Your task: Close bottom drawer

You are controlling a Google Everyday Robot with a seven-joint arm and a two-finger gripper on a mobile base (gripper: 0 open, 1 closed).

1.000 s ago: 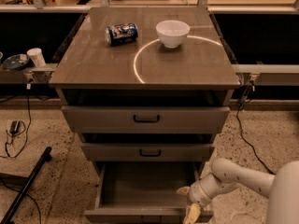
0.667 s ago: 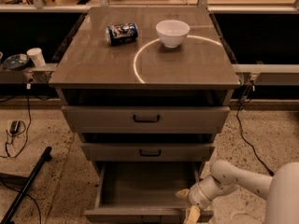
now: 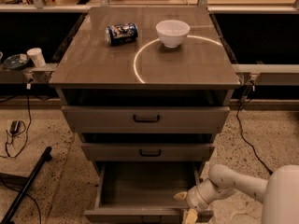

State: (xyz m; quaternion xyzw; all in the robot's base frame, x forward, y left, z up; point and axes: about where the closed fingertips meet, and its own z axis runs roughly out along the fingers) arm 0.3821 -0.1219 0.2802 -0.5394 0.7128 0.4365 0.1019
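The blue can (image 3: 121, 33) on the counter (image 3: 93, 69) has an unreadable label. The bottom drawer (image 3: 145, 185) stands pulled out, its front cut off by the frame's lower edge. The hand (image 3: 185, 206) sits at its front rim, fingers spread, one inside, one outside.

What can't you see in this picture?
Camera view:
- Handle of the bottom drawer: cut off by the picture's lower edge.
- Its front right corner: covered by the gripper there.
- Insides of the top drawer and middle drawer: dark under overhangs.
- Writing on the can: too small to read.
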